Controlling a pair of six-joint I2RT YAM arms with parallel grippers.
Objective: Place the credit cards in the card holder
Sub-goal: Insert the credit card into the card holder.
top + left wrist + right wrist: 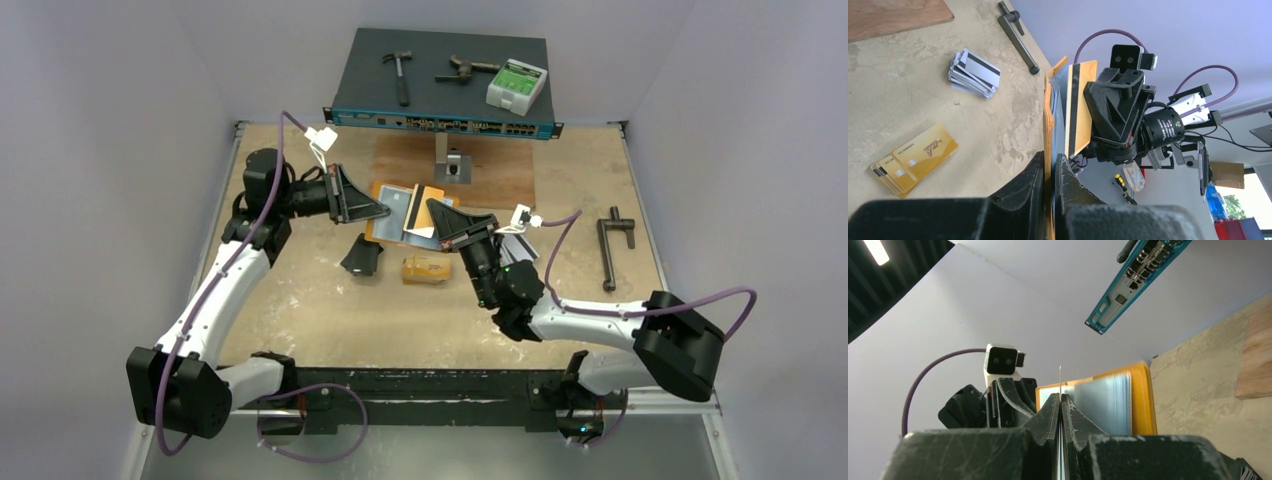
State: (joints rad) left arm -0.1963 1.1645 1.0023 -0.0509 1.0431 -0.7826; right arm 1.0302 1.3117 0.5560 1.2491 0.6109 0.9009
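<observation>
My left gripper is shut on one edge of the open orange card holder and holds it above the table; the left wrist view shows the holder edge-on between my fingers. My right gripper is shut on a yellow-orange credit card with a black stripe, held against the holder's clear sleeves. In the right wrist view the card shows edge-on. A yellow card stack and a silver card stack lie on the table.
A black folded case lies beside the yellow stack. A black handle tool lies at the right. At the back, a network switch carries a hammer, pliers and a white-green box. A wooden board holds a metal block.
</observation>
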